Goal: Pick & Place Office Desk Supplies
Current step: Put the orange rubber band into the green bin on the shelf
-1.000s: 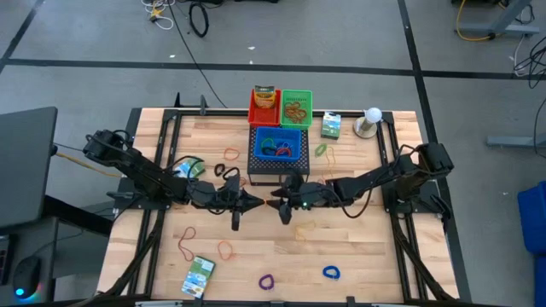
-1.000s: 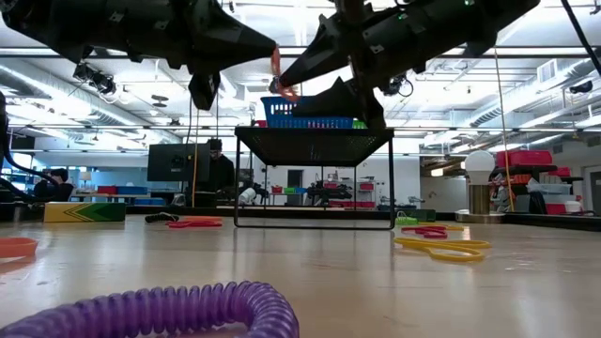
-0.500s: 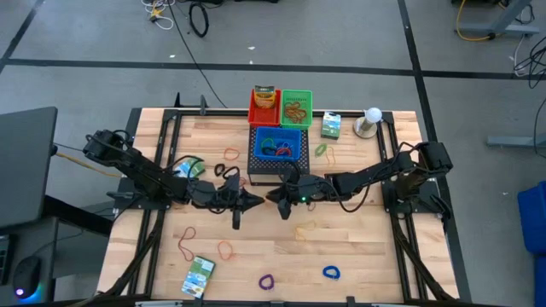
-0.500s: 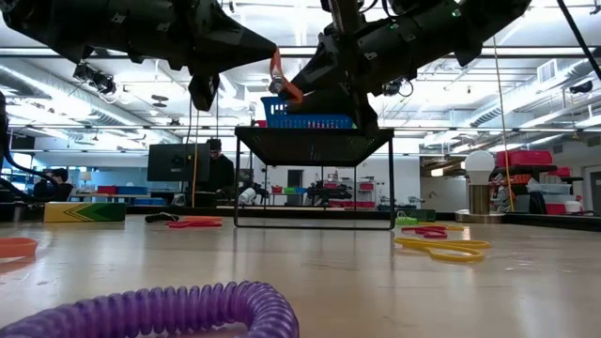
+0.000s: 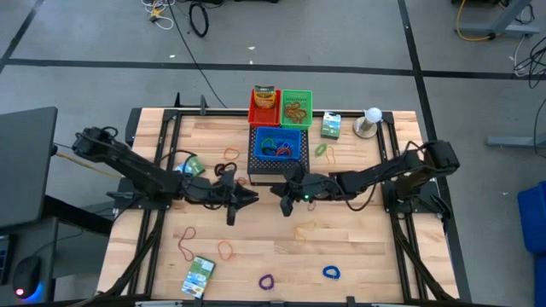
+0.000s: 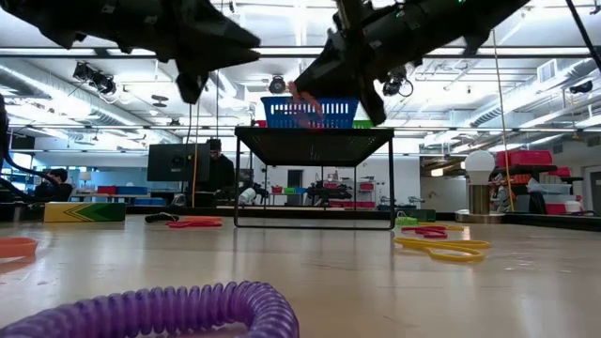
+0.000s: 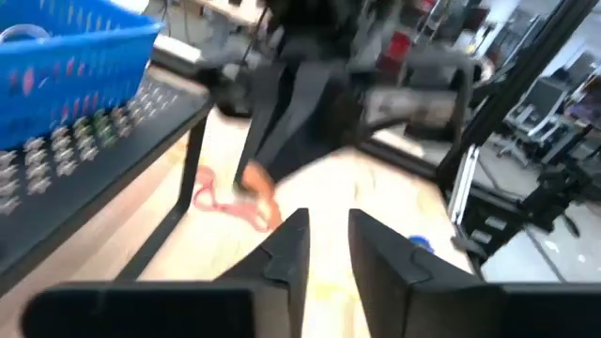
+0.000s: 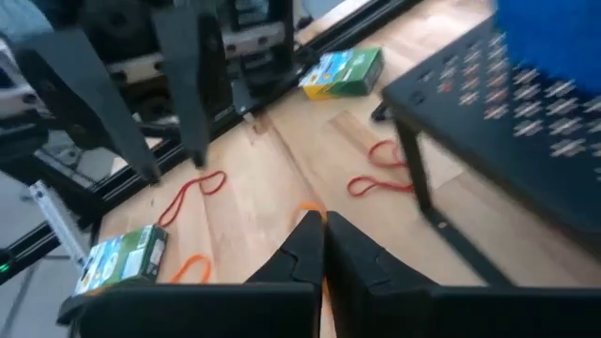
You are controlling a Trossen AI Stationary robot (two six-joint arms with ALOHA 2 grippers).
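Note:
My right gripper (image 5: 275,189) hangs above the table's middle, just near of the black perforated stand (image 5: 266,173), and is shut on a thin orange rubber band (image 6: 306,99). My left gripper (image 5: 254,197) is open and empty a short way to its left, its tips (image 7: 329,239) pointing at the right gripper. Other rubber bands lie flat on the table (image 5: 226,249) (image 5: 186,243) (image 5: 230,153). A purple loop (image 5: 267,280) and a blue loop (image 5: 331,273) lie near the front edge. Green-white boxes lie at the front left (image 5: 198,275), the left (image 5: 189,167) and the far right (image 5: 331,125). My right gripper pinches the orange rubber band (image 8: 311,210) between its two fingertips. The fingers come level from the table's right. The band hangs below the tips (image 6: 304,94), lifted clear of the table, in front of the blue basket.
A blue basket (image 5: 278,145) with loops in it sits on the black stand. A red basket (image 5: 264,104) and a green basket (image 5: 297,107) stand behind it. A white ball on a stand (image 5: 372,115) is at the far right. Black frame rails run along both table sides.
Both grippers met tip to tip with the orange band between them. My left gripper has drawn back toward the table's left without the band. My right gripper has kept the band and gone a little toward the far edge, nearer the blue basket.

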